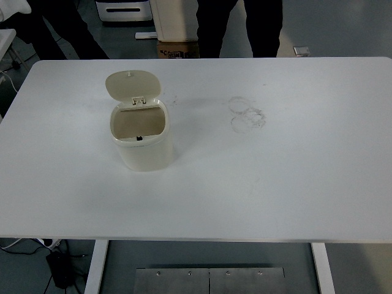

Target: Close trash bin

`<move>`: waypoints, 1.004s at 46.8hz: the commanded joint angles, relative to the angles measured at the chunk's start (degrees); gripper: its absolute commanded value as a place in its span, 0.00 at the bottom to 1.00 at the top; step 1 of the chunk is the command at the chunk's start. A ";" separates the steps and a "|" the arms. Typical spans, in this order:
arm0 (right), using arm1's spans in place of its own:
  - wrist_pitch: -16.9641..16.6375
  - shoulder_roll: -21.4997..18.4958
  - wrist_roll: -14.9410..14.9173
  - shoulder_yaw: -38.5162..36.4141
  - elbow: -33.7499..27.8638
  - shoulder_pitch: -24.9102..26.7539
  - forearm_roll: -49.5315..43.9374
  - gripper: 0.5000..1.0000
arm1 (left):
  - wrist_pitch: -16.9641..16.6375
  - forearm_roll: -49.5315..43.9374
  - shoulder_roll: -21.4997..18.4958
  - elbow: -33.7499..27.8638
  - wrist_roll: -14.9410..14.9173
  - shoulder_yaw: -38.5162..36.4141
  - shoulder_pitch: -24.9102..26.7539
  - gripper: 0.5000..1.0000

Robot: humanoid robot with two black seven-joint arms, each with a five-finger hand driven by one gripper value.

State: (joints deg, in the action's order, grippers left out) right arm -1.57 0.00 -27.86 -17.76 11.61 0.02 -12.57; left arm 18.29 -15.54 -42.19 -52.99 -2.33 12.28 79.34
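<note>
A small cream trash bin (pixel 143 147) stands on the white table (pixel 275 184), left of its middle. Its lid (pixel 133 85) is swung up and back on the hinge at the far side, so the brownish inside of the bin shows. Only part of my left hand is in the picture, at the top left corner.
Faint grey ring marks (pixel 247 114) stain the table to the right of the bin. People in dark clothes (pixel 245 24) stand beyond the far edge. A cardboard box (pixel 179 49) sits on the floor there.
</note>
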 commanded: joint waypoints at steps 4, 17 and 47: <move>-0.01 0.00 0.00 0.00 -0.01 -0.02 0.00 0.98 | 0.25 4.11 0.09 -1.32 -2.50 -7.00 5.64 1.00; -0.01 0.00 0.00 0.00 -0.01 -0.02 0.00 0.98 | 2.45 15.62 1.15 -2.37 -2.94 -15.61 12.59 1.00; -0.01 0.00 0.00 0.00 -0.01 -0.02 0.00 0.98 | 10.36 25.47 4.40 -8.18 -3.47 -31.09 20.59 1.00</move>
State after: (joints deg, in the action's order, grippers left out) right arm -1.58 0.00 -27.86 -17.75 11.59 -0.02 -12.57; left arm 26.88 9.92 -37.60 -60.88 -5.80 -18.66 99.55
